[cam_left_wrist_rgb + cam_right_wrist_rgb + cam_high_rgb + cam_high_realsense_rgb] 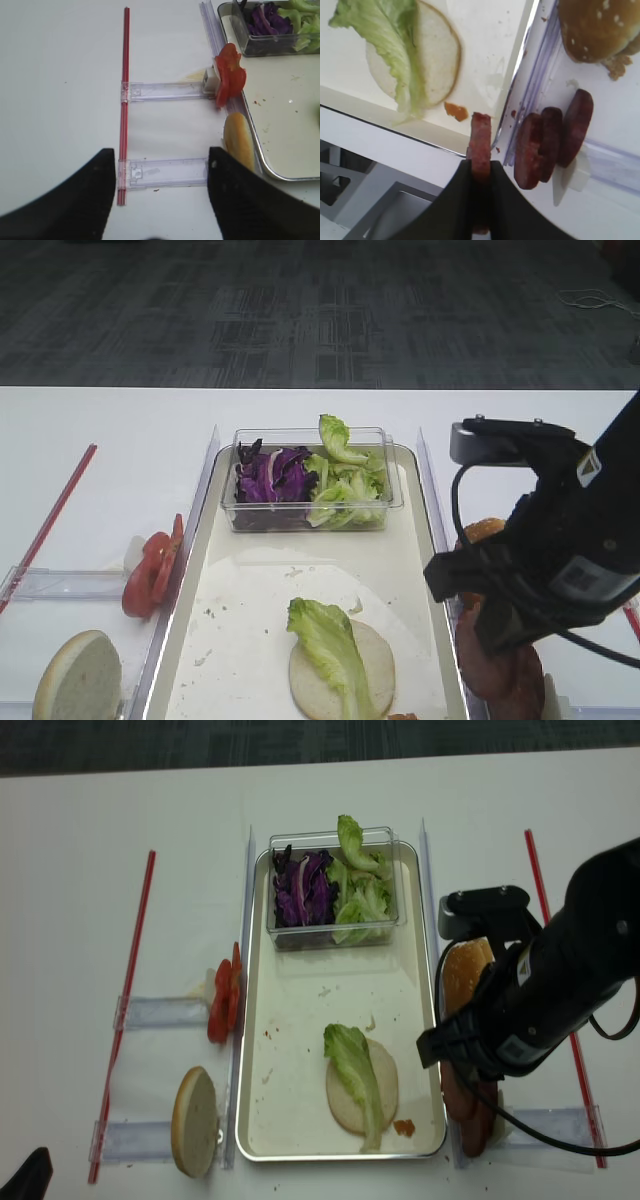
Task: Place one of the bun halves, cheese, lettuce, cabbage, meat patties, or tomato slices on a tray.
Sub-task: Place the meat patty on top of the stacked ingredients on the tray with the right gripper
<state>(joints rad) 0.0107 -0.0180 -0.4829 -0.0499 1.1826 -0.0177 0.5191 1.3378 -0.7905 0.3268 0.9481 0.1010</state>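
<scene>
My right gripper [480, 167] is shut on a pinkish-red meat patty [481, 137], held edge-on above the right rim of the tray [485, 55] near its front corner. Three more meat patties [550, 140] stand on edge in the clear rack to the right. On the tray [300, 1020] lies a bun half [375, 1090], cut face up, with a lettuce leaf [350, 1065] across it. A sesame bun half [595, 25] sits beyond the patties. My left gripper [161, 165] is open and holds nothing, high over the left racks.
A clear box [385, 485] at the tray's far end holds purple cabbage [270, 478] and lettuce [345, 485]. Tomato slices [150, 570] and another bun half [78, 675] stand in racks left of the tray. Red rods [128, 990] [555, 920] flank both sides.
</scene>
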